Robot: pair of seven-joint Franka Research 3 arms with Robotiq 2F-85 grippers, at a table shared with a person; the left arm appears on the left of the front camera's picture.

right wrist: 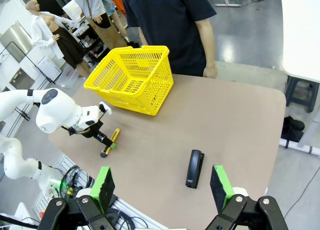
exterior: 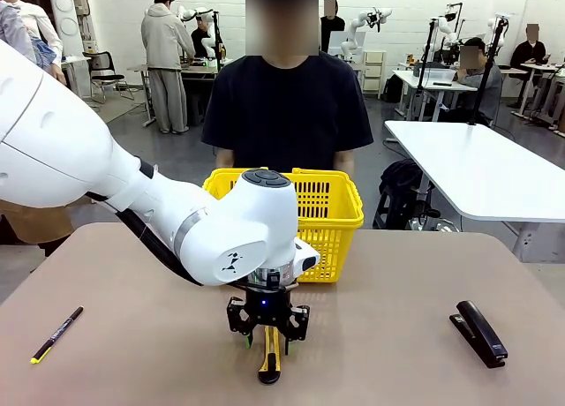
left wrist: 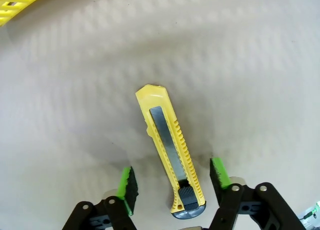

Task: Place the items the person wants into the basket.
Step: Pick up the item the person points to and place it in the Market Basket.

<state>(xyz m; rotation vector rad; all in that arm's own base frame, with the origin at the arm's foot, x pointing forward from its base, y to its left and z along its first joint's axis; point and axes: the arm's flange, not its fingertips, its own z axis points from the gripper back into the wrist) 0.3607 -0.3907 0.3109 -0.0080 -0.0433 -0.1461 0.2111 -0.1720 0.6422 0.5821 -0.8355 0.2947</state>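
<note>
Beige table top (exterior: pixel 397 335) takes up the near part of a big workshop room with white tables behind. At the far edge of the table stands the person (exterior: pixel 287 106) in a dark T-shirt, directly behind the basket (exterior: pixel 331 203). The yellow basket sits upright on the table at its far middle, close to the person.

On the robot's side of the basket, the white left arm bends down over the table, and the left gripper (exterior: pixel 267 328) points straight down at the surface. Its two green pads (left wrist: pixel 126 182) stand apart, one on each side of the utility knife (left wrist: pixel 167 145), with a gap to the knife on both sides. The knife lies flat on the table, in front of the basket, with its dark end between the pads.

The right gripper (right wrist: pixel 162 187) hangs high above the table, well apart from the basket, and its jaws are wide apart with nothing between them.

The black stapler (exterior: pixel 479 333) lies on the table, in front and to the right of the basket. A thin black pen (exterior: pixel 56 334) lies far to the left of the basket.
</note>
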